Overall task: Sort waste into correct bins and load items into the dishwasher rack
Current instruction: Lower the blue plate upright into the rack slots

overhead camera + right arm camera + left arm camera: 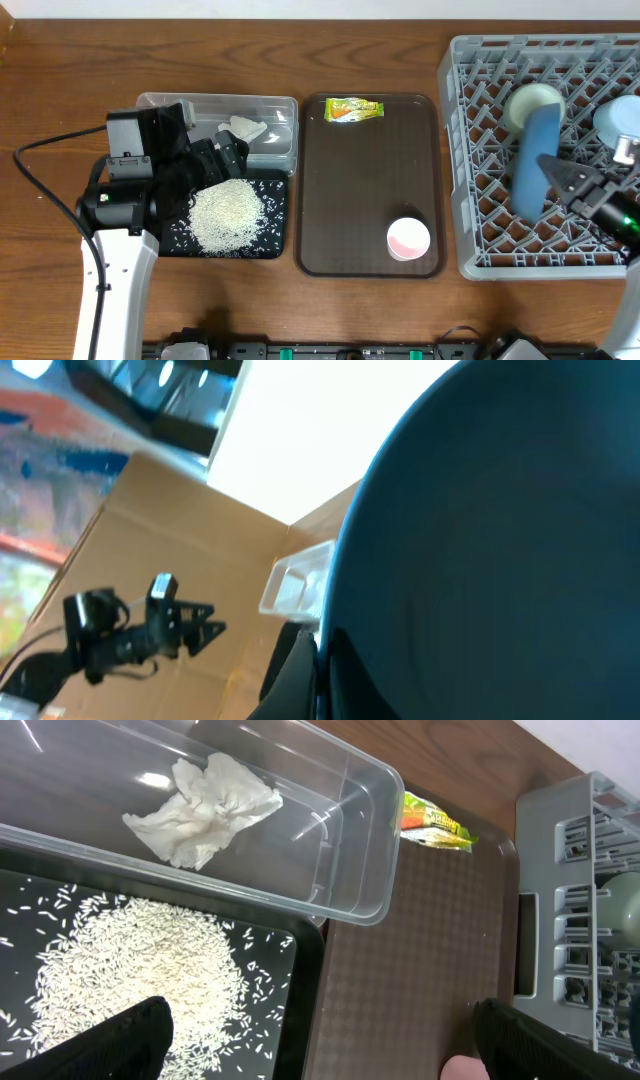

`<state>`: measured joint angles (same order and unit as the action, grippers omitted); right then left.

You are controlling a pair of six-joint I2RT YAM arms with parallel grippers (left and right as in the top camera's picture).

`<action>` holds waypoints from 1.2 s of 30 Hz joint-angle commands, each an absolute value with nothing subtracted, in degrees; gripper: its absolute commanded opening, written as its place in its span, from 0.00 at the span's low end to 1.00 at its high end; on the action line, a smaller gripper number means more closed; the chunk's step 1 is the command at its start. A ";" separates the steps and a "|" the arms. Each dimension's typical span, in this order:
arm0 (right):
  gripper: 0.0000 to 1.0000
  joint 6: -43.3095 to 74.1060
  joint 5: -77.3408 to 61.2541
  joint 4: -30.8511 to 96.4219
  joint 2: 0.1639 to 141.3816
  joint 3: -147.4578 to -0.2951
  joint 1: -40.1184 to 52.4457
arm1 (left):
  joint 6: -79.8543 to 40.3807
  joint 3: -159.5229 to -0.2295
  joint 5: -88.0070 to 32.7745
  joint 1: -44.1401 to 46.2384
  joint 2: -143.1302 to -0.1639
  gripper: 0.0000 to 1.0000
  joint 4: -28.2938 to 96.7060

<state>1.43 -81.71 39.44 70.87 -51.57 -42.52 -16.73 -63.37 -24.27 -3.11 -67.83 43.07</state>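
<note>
Filling the right half of the right wrist view is the blue plate (480,560), so close that I see only its dark curved face. From overhead it stands on edge in the dishwasher rack (470,200), its edge-on line running far-to-near across the pegs, just beside the mint-white bowl (533,103). I have the right gripper (556,176) clamped on the plate's near-right rim, reaching in from the right. So the plate lies to the left of my fingers, and letting go means backing away rightward, square to that line. Whether the rim is seated between pegs I cannot tell from here; I judge it close. On the other side, the left gripper (220,156) hangs spread wide and empty above the rice (226,215) in the black tray (275,245). The snack wrapper (354,110) lies to its right on the brown tray (350,200), nearer that arm.
</note>
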 commanded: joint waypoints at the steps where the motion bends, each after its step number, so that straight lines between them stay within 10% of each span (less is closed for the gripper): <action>1: 0.01 2.52 -77.06 40.10 72.01 -49.98 -46.06 | -16.62 -63.99 -24.84 -3.16 -68.16 0.98 43.03; 23: 0.01 6.83 -89.32 34.81 72.01 -49.98 -52.25 | -16.62 -63.99 -24.84 -3.16 -68.16 0.98 43.03; 36: 0.01 7.29 -89.32 31.53 72.01 -49.98 -39.11 | -16.62 -63.99 -24.84 -3.16 -68.16 0.98 43.03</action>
<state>6.61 -87.00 31.81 71.66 -50.43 -42.22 -16.73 -63.37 -24.27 -3.11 -67.83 43.07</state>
